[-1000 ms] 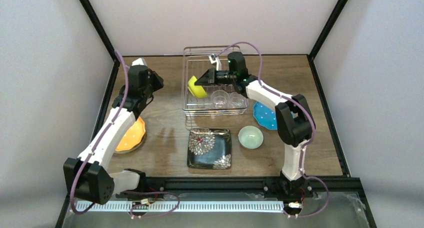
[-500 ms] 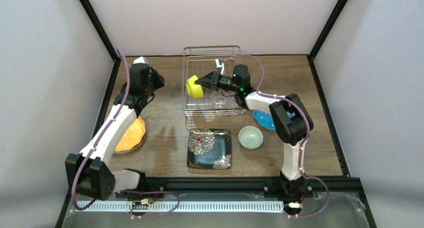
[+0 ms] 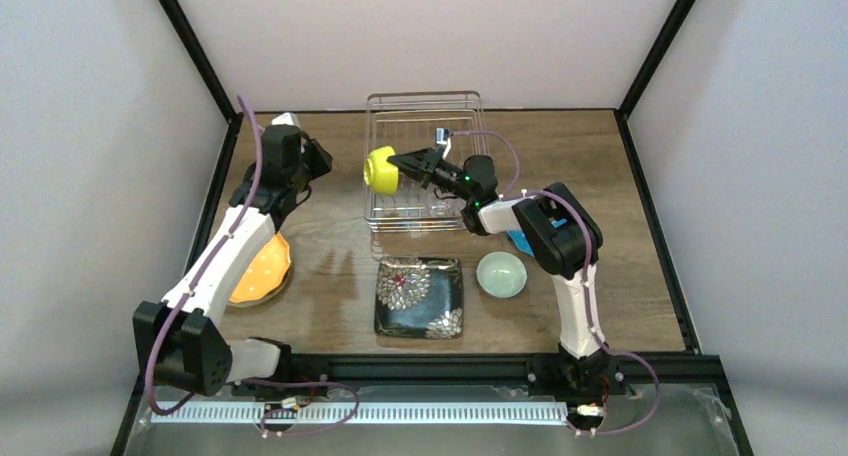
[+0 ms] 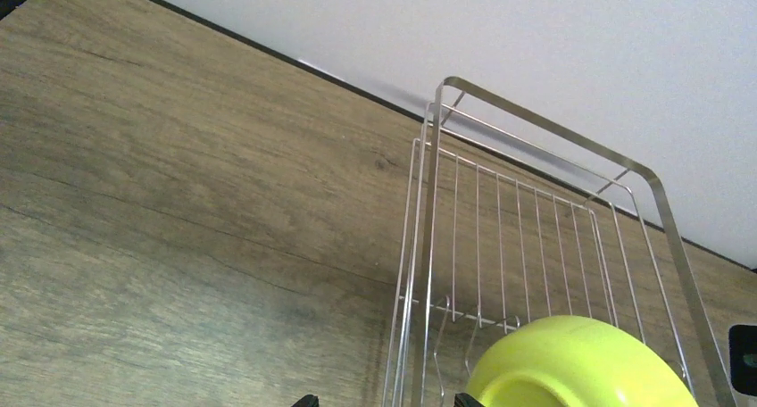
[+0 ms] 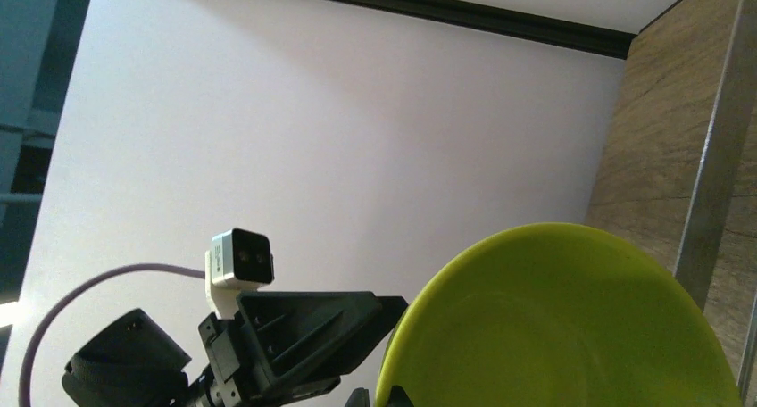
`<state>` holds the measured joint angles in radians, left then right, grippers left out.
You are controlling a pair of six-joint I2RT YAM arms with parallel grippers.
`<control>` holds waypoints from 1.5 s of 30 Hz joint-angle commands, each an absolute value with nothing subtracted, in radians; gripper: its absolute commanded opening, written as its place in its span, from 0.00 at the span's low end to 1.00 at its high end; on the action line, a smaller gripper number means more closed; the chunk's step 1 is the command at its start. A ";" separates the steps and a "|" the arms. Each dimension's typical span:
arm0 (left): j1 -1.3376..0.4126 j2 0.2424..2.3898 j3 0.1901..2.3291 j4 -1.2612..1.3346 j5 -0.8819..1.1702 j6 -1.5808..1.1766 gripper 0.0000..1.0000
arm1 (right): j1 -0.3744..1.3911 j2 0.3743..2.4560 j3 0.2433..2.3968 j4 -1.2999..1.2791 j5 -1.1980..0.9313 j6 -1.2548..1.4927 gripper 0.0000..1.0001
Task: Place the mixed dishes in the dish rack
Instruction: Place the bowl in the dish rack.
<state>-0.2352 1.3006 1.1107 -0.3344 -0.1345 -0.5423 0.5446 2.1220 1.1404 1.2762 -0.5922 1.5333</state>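
With the right pincer [image 3: 396, 161] pinching the yellow-green bowl [image 3: 379, 170] by its rim, tipped on edge at the left wall of the dish rack [image 3: 424, 96], the thin grip could slip or the bowl snag a wire and tumble outside onto the bench [image 3: 330, 244].

This is looking like a robotics lab cell: plain white panels [image 3: 420, 36] and black frame posts [image 3: 190, 38] are enclosing a wood-grain counter [image 3: 330, 246], and a cabled left arm [image 3: 225, 261] and right arm [image 3: 572, 276] are standing bolted to a rail [image 3: 430, 368] at its near edge.
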 commanded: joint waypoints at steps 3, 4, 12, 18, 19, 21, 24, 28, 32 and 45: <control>-0.229 1.307 1.117 -0.339 -0.114 -0.525 0.88 | 0.562 2.170 1.173 1.405 -0.499 1.578 0.01; -0.229 1.307 1.117 -0.338 -0.112 -0.525 0.88 | 0.563 2.173 1.172 1.405 -0.494 1.578 0.01; -0.229 1.318 1.107 -0.314 -0.104 -0.541 0.88 | 0.568 2.192 1.179 1.405 -0.446 1.569 0.01; -0.229 1.313 1.093 -0.286 -0.105 -0.560 0.88 | 0.568 2.195 1.187 1.366 -0.428 1.545 0.01; -0.228 1.312 1.090 -0.281 -0.104 -0.566 0.88 | 0.568 2.197 1.190 1.358 -0.427 1.542 0.01; -0.229 1.312 1.085 -0.270 -0.103 -0.571 0.88 | 0.568 2.195 1.199 1.328 -0.428 1.527 0.01; -0.230 1.312 1.079 -0.261 -0.106 -0.579 0.88 | 0.568 2.189 1.209 1.277 -0.427 1.498 0.01; -0.229 1.309 1.077 -0.245 -0.106 -0.581 0.88 | 0.569 2.180 1.238 1.202 -0.426 1.451 0.01; -0.229 1.308 1.071 -0.231 -0.107 -0.581 0.88 | 0.570 2.174 1.270 1.120 -0.419 1.411 0.01; -0.229 1.322 1.042 -0.160 -0.103 -0.601 0.88 | 0.575 2.189 1.313 0.989 -0.407 1.362 0.01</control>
<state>-0.2352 1.3079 1.0637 -0.2039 -0.1097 -0.5861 0.5663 2.1757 1.2854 1.0088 -0.4362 1.3922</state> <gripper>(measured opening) 0.881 0.048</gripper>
